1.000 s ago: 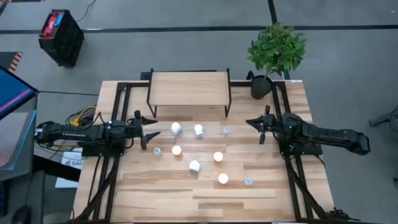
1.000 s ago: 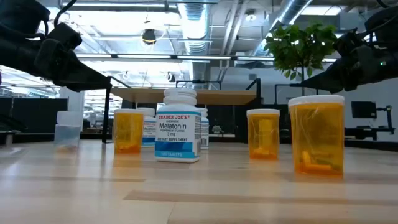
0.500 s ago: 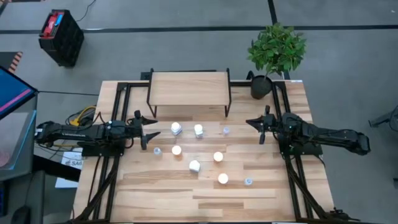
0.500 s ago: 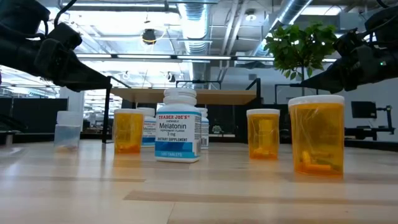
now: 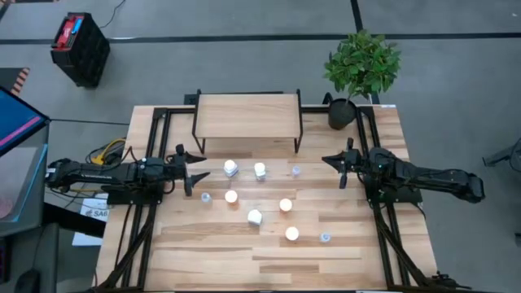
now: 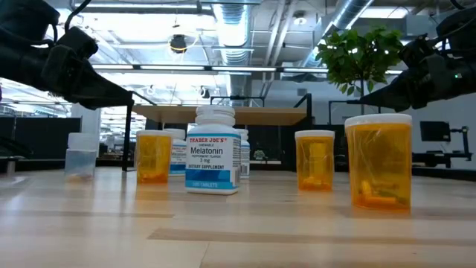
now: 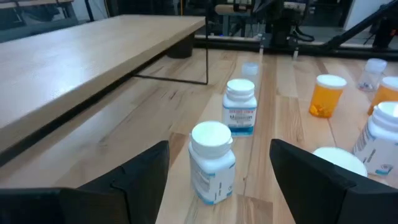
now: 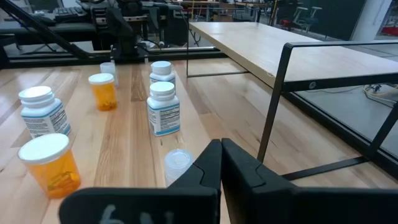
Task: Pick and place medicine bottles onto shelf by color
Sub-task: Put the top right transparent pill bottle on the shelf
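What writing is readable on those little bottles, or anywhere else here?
"TRADER JOE'S" on the front white bottle.
"Melatonin" below it, same label.
"3 mg" under that; the label's remaining small lines are too blurred to read.
The other white bottles' labels are too small to read.
The orange bottles show no readable text.

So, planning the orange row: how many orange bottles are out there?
3 orange bottles: the left one, the middle one, the front one. None seem hidden.

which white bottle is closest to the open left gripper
The white bottle straight ahead of the left gripper, nearest the shelf's left legs; the other two white bottles stand farther off.
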`<action>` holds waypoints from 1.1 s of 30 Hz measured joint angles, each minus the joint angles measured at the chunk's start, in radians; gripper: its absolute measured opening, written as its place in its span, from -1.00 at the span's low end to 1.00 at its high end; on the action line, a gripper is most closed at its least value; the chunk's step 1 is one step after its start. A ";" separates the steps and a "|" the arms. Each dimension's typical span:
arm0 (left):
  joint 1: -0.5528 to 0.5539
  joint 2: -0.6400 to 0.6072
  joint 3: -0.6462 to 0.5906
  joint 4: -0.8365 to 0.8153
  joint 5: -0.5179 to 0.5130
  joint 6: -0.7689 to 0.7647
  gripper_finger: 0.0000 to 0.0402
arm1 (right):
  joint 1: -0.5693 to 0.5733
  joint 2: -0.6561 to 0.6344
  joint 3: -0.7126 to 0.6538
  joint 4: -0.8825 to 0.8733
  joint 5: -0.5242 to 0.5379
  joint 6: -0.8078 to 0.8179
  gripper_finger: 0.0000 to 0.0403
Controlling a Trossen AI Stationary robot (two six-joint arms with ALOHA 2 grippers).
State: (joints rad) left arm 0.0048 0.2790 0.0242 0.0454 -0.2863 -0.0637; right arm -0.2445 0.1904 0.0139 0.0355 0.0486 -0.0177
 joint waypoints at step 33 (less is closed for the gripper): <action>0.000 0.017 0.000 -0.002 -0.114 -0.416 0.33 | 0.002 0.000 0.000 0.016 0.000 -0.006 -0.87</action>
State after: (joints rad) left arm 0.0048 0.2962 0.0242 0.0438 -0.4004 -0.4797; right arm -0.2424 0.1905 0.0135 0.0516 0.0490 -0.0238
